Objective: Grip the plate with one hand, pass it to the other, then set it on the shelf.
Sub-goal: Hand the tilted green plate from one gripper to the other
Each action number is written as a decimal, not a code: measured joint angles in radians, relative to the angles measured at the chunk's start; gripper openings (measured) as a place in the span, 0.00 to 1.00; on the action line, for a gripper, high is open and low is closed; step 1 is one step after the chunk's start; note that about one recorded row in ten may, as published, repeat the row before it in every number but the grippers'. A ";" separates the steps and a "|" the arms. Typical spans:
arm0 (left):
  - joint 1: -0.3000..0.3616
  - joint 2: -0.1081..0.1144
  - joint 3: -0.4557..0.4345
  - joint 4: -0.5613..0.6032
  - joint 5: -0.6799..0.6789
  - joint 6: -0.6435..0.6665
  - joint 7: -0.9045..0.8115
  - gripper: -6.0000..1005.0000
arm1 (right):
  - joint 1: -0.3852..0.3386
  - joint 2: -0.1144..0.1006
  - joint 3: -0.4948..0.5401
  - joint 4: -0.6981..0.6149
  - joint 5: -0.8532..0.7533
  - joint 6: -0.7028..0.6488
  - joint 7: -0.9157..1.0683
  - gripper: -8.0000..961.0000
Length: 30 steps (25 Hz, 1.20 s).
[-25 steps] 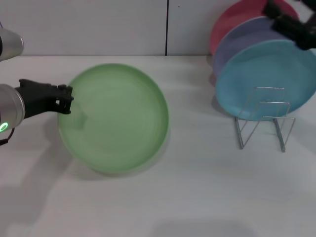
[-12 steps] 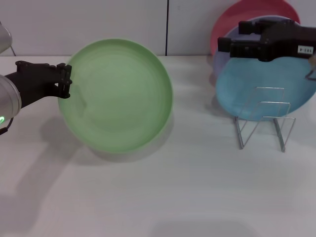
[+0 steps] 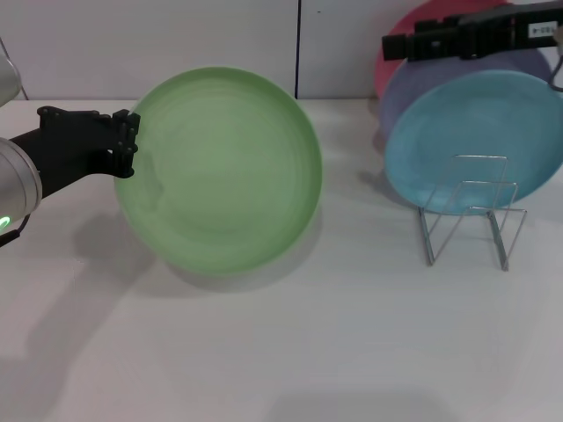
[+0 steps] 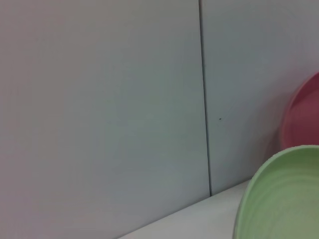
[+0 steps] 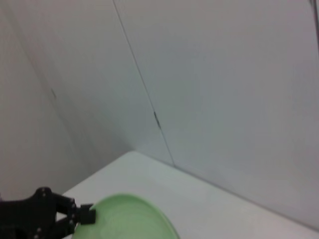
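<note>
Left gripper point(image 3: 130, 145) clamps green plate point(image 3: 224, 171) rim, lifted off table point(image 3: 290, 352).

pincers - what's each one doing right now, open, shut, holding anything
Left pincer: shut on the green plate at its rim, holding it lifted above the table.
Right pincer: raised in front of the racked plates, holding nothing; open.

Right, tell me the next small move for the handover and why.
Probably bring the right gripper down and across toward the free edge of the green plate. The left gripper grips the plate by its left rim, lifted and tilted off the table, while the right gripper hovers apart from it, up by the plates leaning at the wire rack.
</note>
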 joint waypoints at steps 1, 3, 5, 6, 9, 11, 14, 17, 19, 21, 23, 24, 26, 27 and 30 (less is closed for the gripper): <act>0.000 0.000 0.000 0.000 0.000 0.000 0.000 0.04 | 0.008 -0.001 0.000 0.015 -0.008 -0.002 0.000 0.84; 0.001 0.001 0.000 0.000 -0.011 0.004 0.004 0.04 | 0.019 0.003 -0.007 0.028 -0.023 -0.004 0.000 0.84; 0.001 0.002 0.000 0.000 -0.012 0.006 0.006 0.04 | 0.024 0.007 -0.009 0.030 -0.032 -0.005 0.000 0.84; 0.001 0.002 0.000 0.000 -0.012 0.007 0.008 0.04 | 0.027 0.010 -0.009 0.032 -0.038 -0.006 0.000 0.84; -0.003 0.001 0.000 0.002 -0.012 0.013 0.016 0.04 | 0.037 0.016 -0.021 0.041 -0.048 -0.009 0.001 0.84; -0.007 0.001 0.002 0.002 -0.013 0.013 0.016 0.04 | 0.040 0.022 -0.034 0.047 -0.049 -0.005 0.001 0.84; -0.009 0.001 0.009 0.001 -0.014 0.013 0.016 0.04 | 0.045 0.035 -0.063 0.051 -0.066 0.013 -0.002 0.84; -0.012 0.001 0.012 -0.002 -0.015 0.009 0.016 0.04 | 0.062 0.053 -0.080 0.052 -0.123 0.032 -0.002 0.84; -0.012 0.001 0.013 -0.003 -0.015 0.008 0.016 0.04 | 0.072 0.066 -0.083 0.052 -0.159 0.044 0.000 0.84; -0.012 0.001 0.017 -0.005 -0.015 0.007 0.017 0.04 | 0.082 0.079 -0.085 0.052 -0.192 0.057 0.001 0.84; -0.012 0.001 0.020 -0.005 -0.015 0.006 0.018 0.04 | 0.092 0.090 -0.086 0.054 -0.218 0.072 0.002 0.84; -0.012 0.001 0.020 -0.005 -0.015 0.006 0.018 0.04 | 0.092 0.090 -0.086 0.054 -0.218 0.072 0.002 0.84; -0.013 0.001 0.021 -0.005 -0.015 0.006 0.018 0.04 | 0.096 0.092 -0.086 0.054 -0.219 0.076 0.006 0.84; -0.014 0.001 0.022 -0.005 -0.015 0.006 0.018 0.04 | 0.097 0.092 -0.087 0.054 -0.219 0.076 0.008 0.84; -0.014 0.001 0.022 -0.005 -0.015 0.009 0.019 0.04 | 0.103 0.092 -0.087 0.058 -0.216 0.077 0.018 0.84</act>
